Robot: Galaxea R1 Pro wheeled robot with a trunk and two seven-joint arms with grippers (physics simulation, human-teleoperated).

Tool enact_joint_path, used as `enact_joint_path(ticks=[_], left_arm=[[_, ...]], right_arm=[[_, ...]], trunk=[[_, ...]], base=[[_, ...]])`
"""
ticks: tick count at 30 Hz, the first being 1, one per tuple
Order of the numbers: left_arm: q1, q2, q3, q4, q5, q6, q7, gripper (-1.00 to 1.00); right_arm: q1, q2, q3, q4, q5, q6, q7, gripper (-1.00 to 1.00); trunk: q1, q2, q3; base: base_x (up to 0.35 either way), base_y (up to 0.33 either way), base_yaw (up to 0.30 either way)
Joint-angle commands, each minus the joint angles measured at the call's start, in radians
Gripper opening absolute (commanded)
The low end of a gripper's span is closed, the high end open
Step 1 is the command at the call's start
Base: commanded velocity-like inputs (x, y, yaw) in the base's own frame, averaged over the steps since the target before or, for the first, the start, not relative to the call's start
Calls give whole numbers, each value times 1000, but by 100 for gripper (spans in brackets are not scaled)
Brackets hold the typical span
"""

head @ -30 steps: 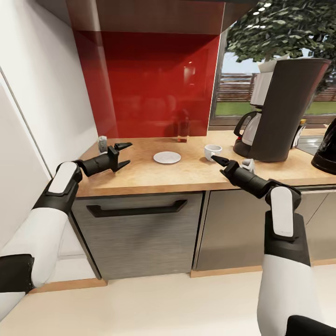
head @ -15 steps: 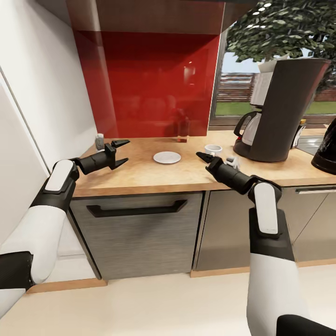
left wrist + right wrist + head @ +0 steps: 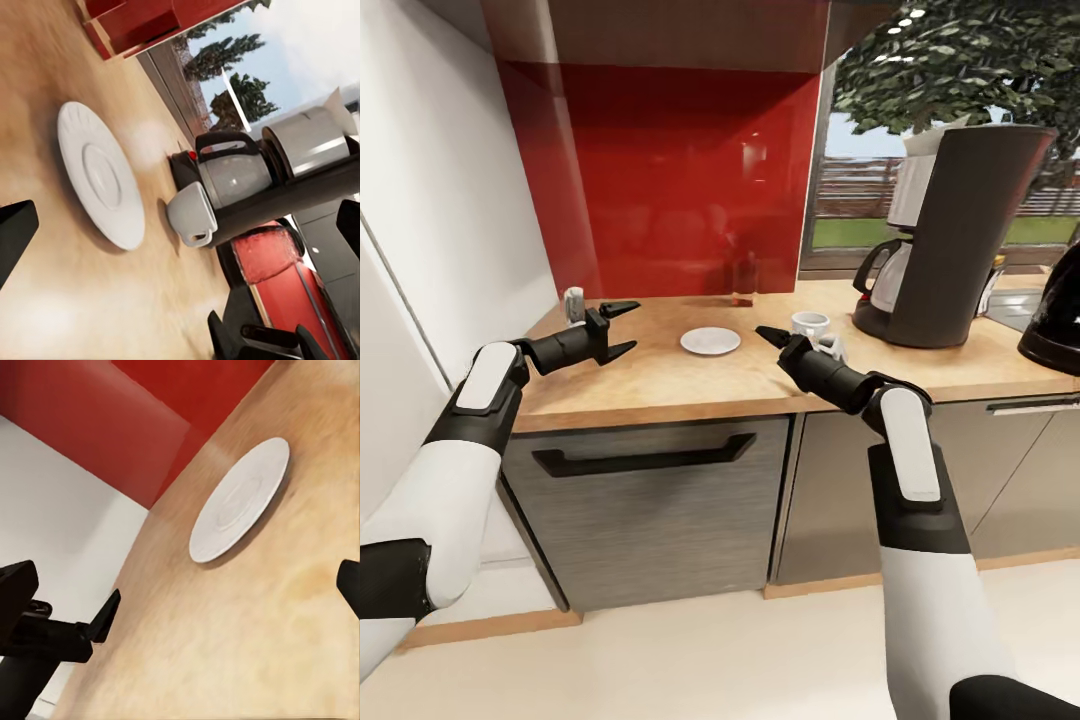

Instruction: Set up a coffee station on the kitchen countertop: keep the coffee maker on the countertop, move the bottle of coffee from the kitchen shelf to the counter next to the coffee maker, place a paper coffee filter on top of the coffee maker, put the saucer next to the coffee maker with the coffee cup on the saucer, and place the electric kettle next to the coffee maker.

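Note:
A white saucer (image 3: 710, 341) lies on the wooden countertop (image 3: 660, 385) in front of the red backsplash. To its right stands a white coffee cup (image 3: 810, 323), and further right the black coffee maker (image 3: 950, 240) with a white paper filter (image 3: 928, 140) at its top. The black electric kettle (image 3: 1055, 330) is at the right edge. My left gripper (image 3: 622, 328) hovers open left of the saucer. Between saucer and cup, my right gripper (image 3: 768, 335) points toward the saucer, open and empty. The left wrist view shows saucer (image 3: 101, 184) and cup (image 3: 191, 214); the right wrist view shows the saucer (image 3: 240, 501).
A small grey part of my left wrist shows at the counter's left end by the white wall. A glass bottle (image 3: 743, 280) stands against the backsplash. Below the counter are a drawer front with a black handle (image 3: 645, 457) and cabinet doors. A window is behind the coffee maker.
My right gripper has swung left, from beside the cup to the gap between cup and saucer. The left gripper has hardly moved. The head view has shifted slightly.

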Motion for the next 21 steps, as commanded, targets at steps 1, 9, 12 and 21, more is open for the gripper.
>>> enact_joint_path(ticks=[1, 9, 12, 21], left_arm=[[-1, 0, 2, 0, -10, 4, -10, 100], [-1, 0, 5, 1, -10, 9, -10, 100], [-1, 6, 6, 4, -10, 10, -12, 100], [-1, 15, 10, 24, -10, 11, -15, 100]], right_arm=[[-1, 1, -2, -1, -10, 4, -9, 100], [0, 1, 4, -1, -17, 3, -19, 100], [0, 1, 5, -1, -19, 3, -21, 100], [0, 1, 7, -1, -21, 3, -22, 100]], trunk=[[0, 0, -1], [0, 0, 0], [0, 0, 0], [0, 0, 0]], base=[[16, 9, -177], [12, 6, -148], [2, 60, -111], [0, 145, -35]])
